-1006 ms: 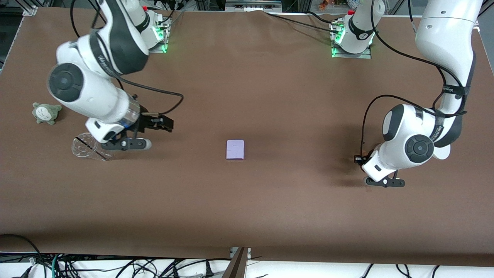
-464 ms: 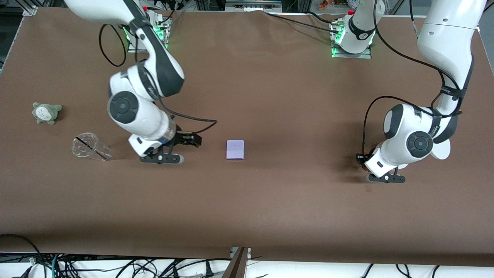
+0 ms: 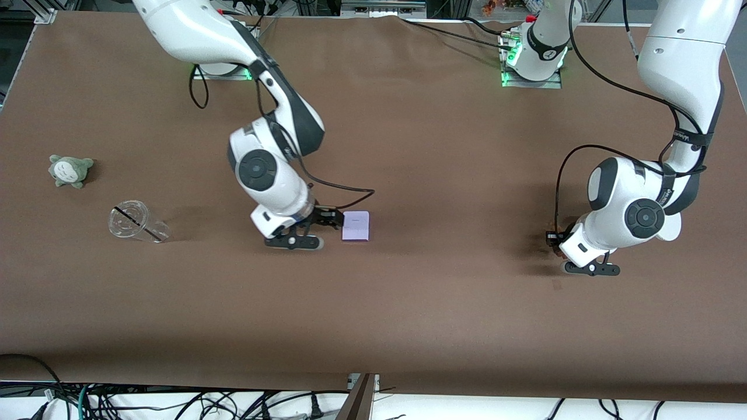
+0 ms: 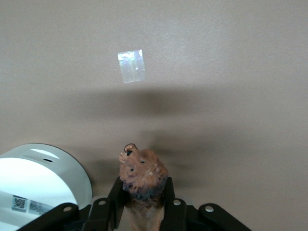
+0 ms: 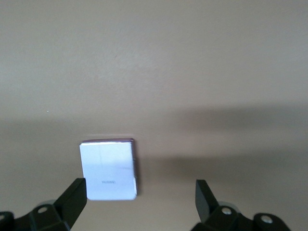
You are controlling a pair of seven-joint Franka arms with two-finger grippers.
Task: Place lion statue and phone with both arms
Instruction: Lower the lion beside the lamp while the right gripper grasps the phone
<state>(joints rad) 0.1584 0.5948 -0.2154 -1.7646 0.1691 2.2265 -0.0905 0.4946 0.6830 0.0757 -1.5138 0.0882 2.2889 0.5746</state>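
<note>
Starting at the 9 o'clock end of your front view, the right gripper (image 3: pixel 312 228) has swept in from beside the cup (image 3: pixel 131 221) and now sits, fingers spread wide and empty, just beside the phone (image 3: pixel 356 226) at table centre. I judge a grasp comes next. Toward 3 o'clock, the left gripper (image 3: pixel 569 256) has barely shifted and stays clamped on the lion (image 4: pixel 142 177), low over the table (image 3: pixel 443 151).

Lavender phone (image 3: pixel 355 226) flat mid-table; orange-brown lion statue (image 4: pixel 142 179) — head up — pinched off the table (image 3: pixel 408 146), toward the left arm's end from the phone.
</note>
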